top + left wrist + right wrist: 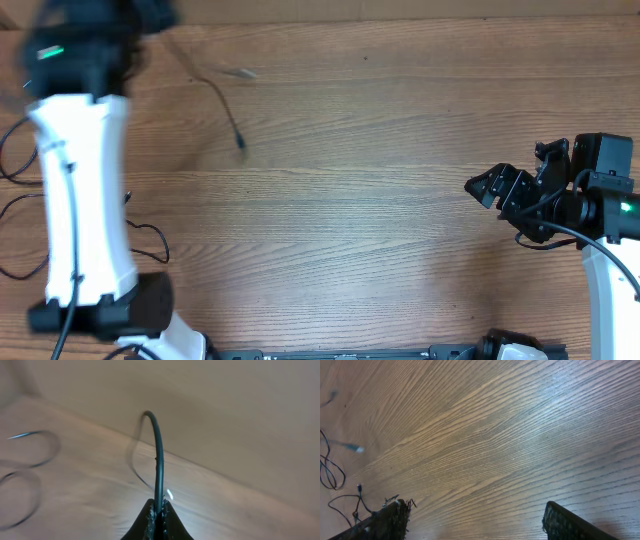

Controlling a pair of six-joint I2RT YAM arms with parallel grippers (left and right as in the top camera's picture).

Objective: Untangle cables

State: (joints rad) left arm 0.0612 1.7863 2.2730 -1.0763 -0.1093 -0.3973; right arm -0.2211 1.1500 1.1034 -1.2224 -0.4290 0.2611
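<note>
Left claw (159, 519): jaws pinched tight on a thin black flexible cable (158, 460). In the left wrist view the cable rises from between the tips and bends over to the left.

Overhead, the white left arm (80, 190) reaches toward the far left corner of the light brown wood-grain worktop (380, 250). That corner is blurred, so the claw itself cannot be made out there. A black strand (222, 105) runs out from the corner across the wood and ends in a small dark plug (241, 148). Cannot tell whether this is the pinched cable.

Slack black cable loops (22, 492) lie on the worktop to the left of the left claw. Overhead they show along the left edge, beside the left arm. The right wrist view catches them at its left border, with a blurred pale connector (355, 449) near them.

Right claw (497, 212): jaws spread wide with nothing between them, over bare wood on the right side, well apart from every cable. Its two black fingers (390, 520) sit at the bottom corners of the right wrist view.
</note>
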